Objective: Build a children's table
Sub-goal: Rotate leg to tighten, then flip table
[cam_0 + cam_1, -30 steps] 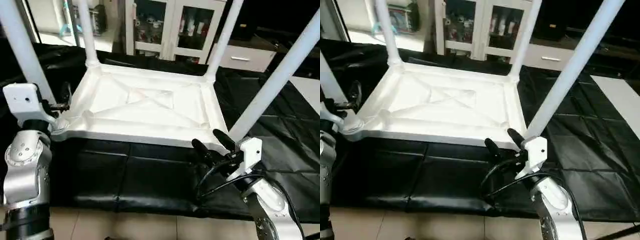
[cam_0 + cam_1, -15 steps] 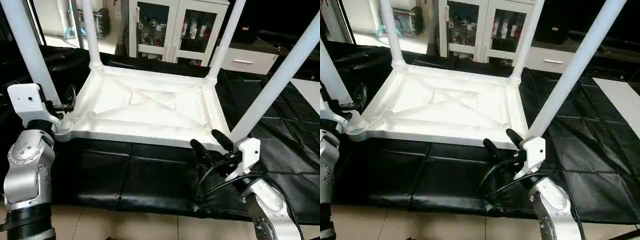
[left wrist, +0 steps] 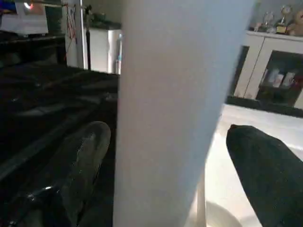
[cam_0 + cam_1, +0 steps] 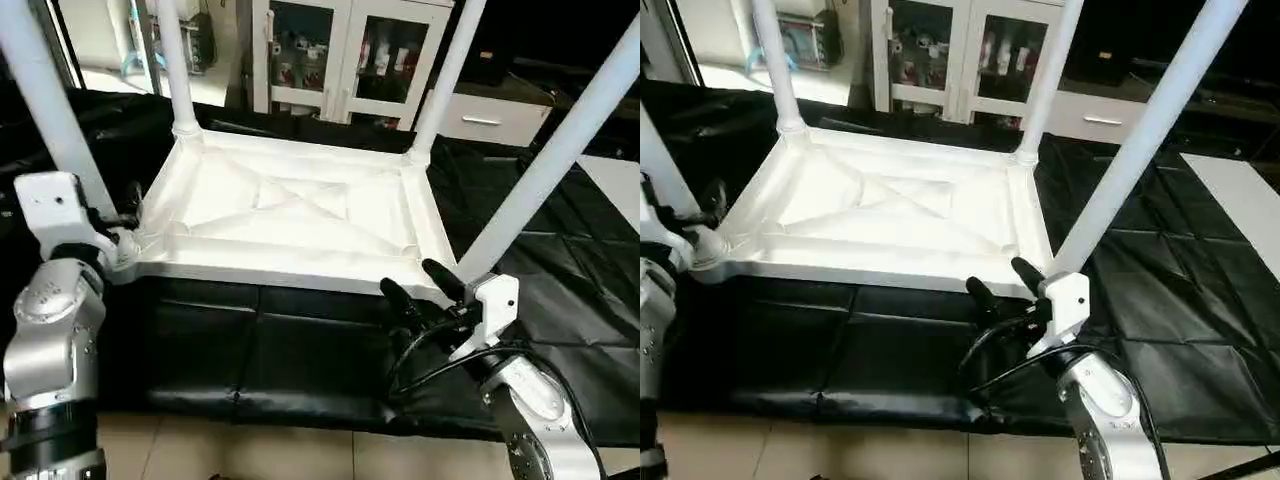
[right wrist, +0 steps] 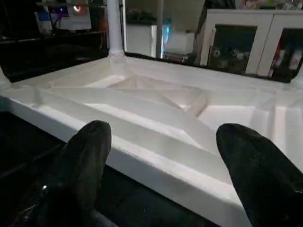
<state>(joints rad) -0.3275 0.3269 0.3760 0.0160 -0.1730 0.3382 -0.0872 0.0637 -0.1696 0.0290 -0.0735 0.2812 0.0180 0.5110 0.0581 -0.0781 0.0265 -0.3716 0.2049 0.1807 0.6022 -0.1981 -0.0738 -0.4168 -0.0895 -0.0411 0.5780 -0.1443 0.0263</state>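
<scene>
Inverted children's table top resting on a black-covered work table, ribbed underside up, with four legs seated in the corner sockets. The left gripper is shown with jaws spread wide around the near-left leg, not clamped. The right gripper is held with jaws released just before the top's near-right corner. The plastic is judged light, stiff and slippery; a hold low on a leg or on the rim is suggested.
</scene>
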